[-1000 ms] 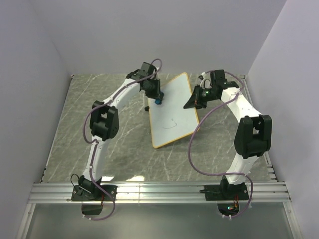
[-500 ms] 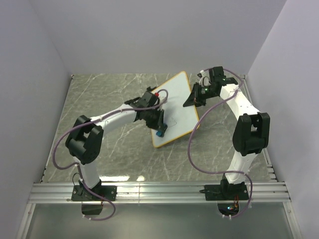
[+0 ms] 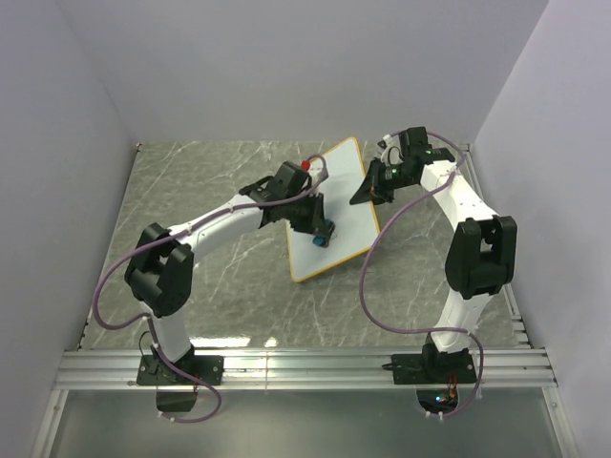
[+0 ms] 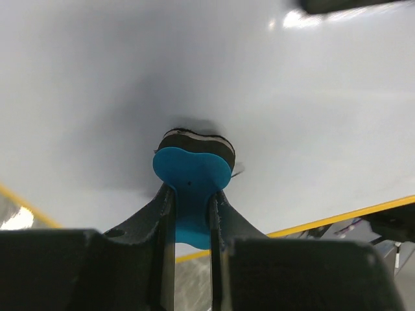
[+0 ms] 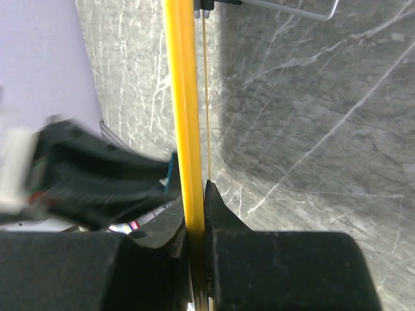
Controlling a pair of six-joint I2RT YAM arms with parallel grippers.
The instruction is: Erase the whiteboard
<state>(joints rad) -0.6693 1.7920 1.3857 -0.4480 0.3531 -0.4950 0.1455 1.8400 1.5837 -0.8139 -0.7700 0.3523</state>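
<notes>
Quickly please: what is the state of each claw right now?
Left claw: closed, holding the blue eraser.
Right claw: closed on the whiteboard edge.

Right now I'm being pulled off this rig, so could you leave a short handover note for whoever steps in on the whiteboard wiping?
Left gripper: jaws shut on the blue eraser, its pad pressed on the whiteboard, toward the near end.
Right gripper: jaws shut on the board's orange frame at its right edge, apparently steadying it.
Done: the surface in view looks white.
Left: a small dark mark shows beside the eraser. Wipe it, check under the pad, then release.
</notes>
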